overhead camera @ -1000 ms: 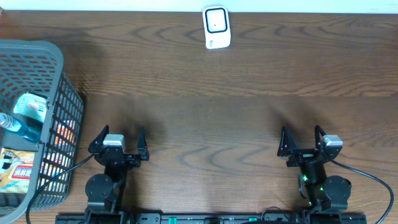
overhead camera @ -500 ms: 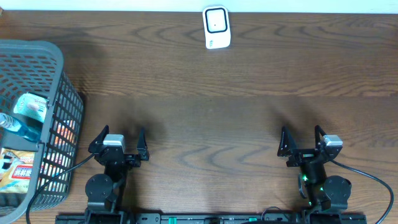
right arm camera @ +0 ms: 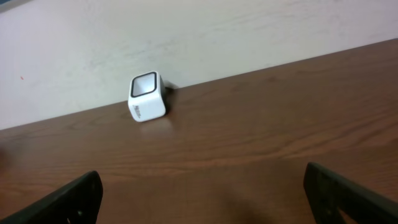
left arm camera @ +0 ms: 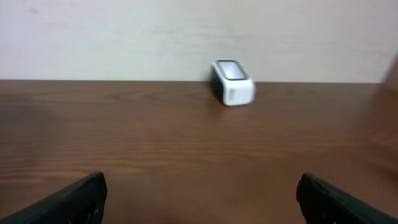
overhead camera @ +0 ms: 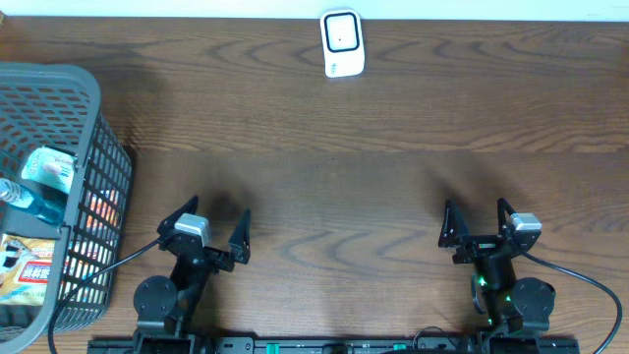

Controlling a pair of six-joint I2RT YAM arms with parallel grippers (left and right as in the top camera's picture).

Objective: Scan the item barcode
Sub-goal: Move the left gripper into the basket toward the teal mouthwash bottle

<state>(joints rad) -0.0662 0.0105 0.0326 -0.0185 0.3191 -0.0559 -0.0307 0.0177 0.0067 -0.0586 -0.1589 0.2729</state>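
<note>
1. The scanner [overhead camera: 343,43] is standing by the far wall with its window facing up. The basket [overhead camera: 103,197], well left of the scanner and nearer the arms, is holding the items [overhead camera: 28,265].
2. The left gripper [overhead camera: 213,218] and right gripper [overhead camera: 476,218] are hovering well short of the scanner, fingers spread wide, gripping nothing.
3. The left arm, being nearer the basket, is likely the one to reach in. It should be picking a top-lying item and pinching its edges, leaving the barcode uncovered.

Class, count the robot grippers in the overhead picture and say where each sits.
2. The left gripper is near the front edge, beside the grey basket; the right gripper is near the front edge on the opposite side. None seems hidden.
</note>
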